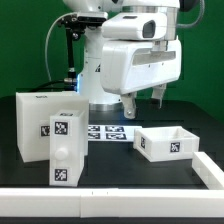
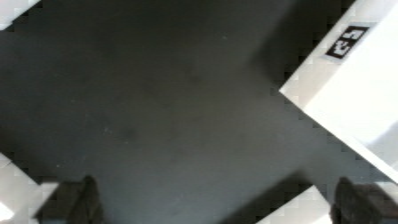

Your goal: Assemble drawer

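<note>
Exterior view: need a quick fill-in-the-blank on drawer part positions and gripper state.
1. The gripper has its jaws ____, with nothing between them.
2. The box casing stands at the exterior view's ____.
3. The open-topped tray sits at the exterior view's ____.
Missing words: open; left; right.
</note>
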### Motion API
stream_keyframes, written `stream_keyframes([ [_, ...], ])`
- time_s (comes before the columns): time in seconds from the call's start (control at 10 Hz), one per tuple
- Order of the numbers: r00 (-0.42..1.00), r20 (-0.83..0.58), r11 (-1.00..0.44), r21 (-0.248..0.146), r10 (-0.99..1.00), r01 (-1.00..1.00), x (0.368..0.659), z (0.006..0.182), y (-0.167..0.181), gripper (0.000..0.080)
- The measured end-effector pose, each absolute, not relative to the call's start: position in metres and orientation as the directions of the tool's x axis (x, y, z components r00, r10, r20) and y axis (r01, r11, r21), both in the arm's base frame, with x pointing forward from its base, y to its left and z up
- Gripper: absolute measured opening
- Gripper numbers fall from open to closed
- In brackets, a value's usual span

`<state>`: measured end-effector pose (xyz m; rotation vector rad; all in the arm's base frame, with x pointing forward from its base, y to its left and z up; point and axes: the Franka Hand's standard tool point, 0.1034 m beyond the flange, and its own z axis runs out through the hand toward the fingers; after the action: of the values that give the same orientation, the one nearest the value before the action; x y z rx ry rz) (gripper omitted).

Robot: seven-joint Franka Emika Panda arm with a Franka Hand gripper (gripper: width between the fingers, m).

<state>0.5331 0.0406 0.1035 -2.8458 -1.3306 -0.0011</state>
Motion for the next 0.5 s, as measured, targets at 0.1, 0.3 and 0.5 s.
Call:
stream_keyframes([
  [0.1, 0.654, 0.006, -0.654, 0.004, 0.756, 0.756, 0.532, 0.104, 0.041, 0.065],
  [0.3, 0.744, 0.049, -0.745, 0.026, 0.667, 0.666, 0.492, 0.088, 0.044, 0.065],
  [0.5, 0.759, 0.077, -0.763, 0.024, 0.646, 0.646, 0.462, 0.053, 0.046, 0.065],
])
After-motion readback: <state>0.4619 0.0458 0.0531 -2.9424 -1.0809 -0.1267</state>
